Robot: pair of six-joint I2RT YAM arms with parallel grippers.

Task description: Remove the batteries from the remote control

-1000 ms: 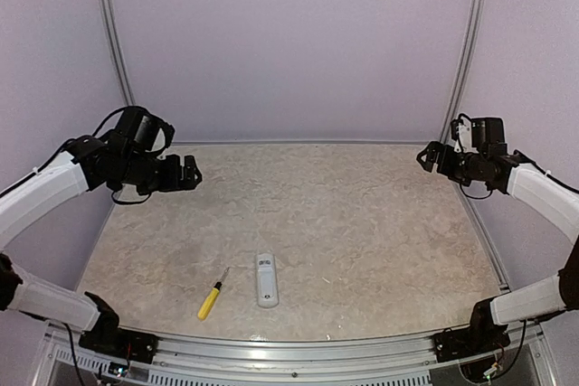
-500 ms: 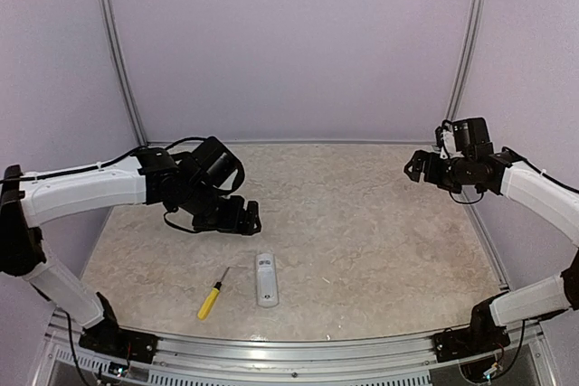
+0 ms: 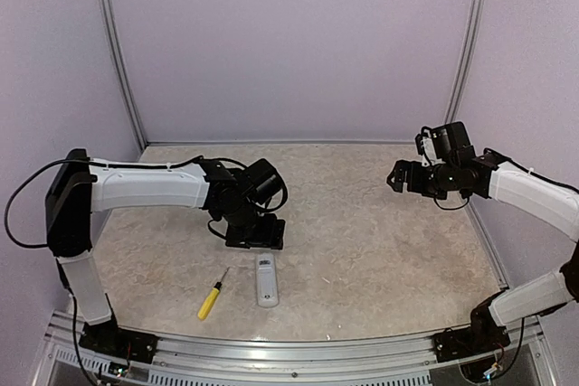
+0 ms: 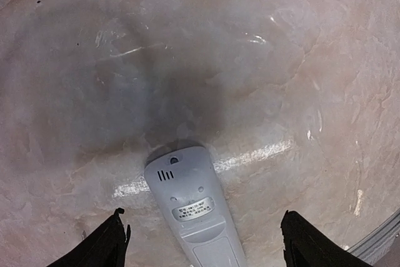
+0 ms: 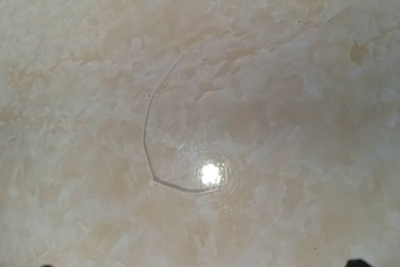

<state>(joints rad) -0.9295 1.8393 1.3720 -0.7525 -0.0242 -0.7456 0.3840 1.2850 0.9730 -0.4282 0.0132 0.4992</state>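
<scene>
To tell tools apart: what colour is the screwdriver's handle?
Yellow; the small screwdriver's handle shows best in top view.

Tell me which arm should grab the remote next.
Left. The left gripper, open, hovers over the far end of the remote, fingers either side of it in the wrist view. The right gripper hangs far off to the right.

- This is a robotics lab test cell built around one marble-patterned counter (image 3: 380, 223).
- A left arm (image 3: 145, 187) and a right arm (image 3: 534, 192), white with black joints, rise from an aluminium rail (image 3: 298, 350) along the counter's near edge, with a loose black cable (image 3: 20, 210) trailing from the left one.
- Plain pale lilac panels (image 3: 289, 42) enclose the counter's left, far and right sides, with metal strips (image 3: 113, 51) at its far corners.
- A remote control (image 3: 266, 279) and a yellow-handled screwdriver (image 3: 210, 298) lie on the counter's near part.
</scene>
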